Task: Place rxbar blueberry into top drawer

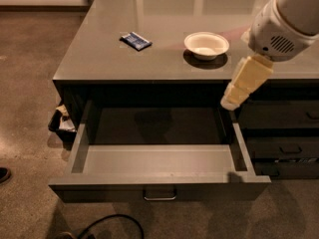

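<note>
The rxbar blueberry [135, 40], a small dark blue wrapper with white markings, lies flat on the grey counter [99, 59], left of centre. The top drawer [159, 187] is pulled wide open below the counter's front edge; its light grey inside holds nothing I can see. My gripper [232, 101] hangs from the white arm [284, 24] at the right. It points down-left over the drawer's back right corner, just in front of the counter edge. It holds nothing and is well right of the bar.
A white round bowl [206, 45] stands on the counter right of the bar, close to my arm. Narrower dark drawers [284, 148] are shut at the right. A black bin with crumpled paper in it sits on the floor left of the cabinet. A black cable [109, 225] lies below.
</note>
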`<action>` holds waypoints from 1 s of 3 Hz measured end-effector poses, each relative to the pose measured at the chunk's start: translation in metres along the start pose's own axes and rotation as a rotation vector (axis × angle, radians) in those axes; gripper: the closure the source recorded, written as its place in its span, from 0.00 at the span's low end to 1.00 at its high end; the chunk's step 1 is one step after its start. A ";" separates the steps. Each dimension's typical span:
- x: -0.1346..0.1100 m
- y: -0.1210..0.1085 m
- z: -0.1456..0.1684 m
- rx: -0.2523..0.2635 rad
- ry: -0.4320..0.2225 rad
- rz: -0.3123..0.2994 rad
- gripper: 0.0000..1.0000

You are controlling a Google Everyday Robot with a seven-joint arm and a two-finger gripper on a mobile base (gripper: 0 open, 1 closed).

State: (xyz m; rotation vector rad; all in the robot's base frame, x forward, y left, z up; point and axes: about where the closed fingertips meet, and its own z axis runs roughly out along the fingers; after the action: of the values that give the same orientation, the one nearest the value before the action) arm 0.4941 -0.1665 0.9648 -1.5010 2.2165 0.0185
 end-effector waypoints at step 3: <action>-0.100 -0.091 0.015 0.096 -0.265 0.141 0.00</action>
State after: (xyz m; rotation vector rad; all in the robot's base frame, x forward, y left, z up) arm 0.6093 -0.1119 1.0104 -1.2133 2.0733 0.1457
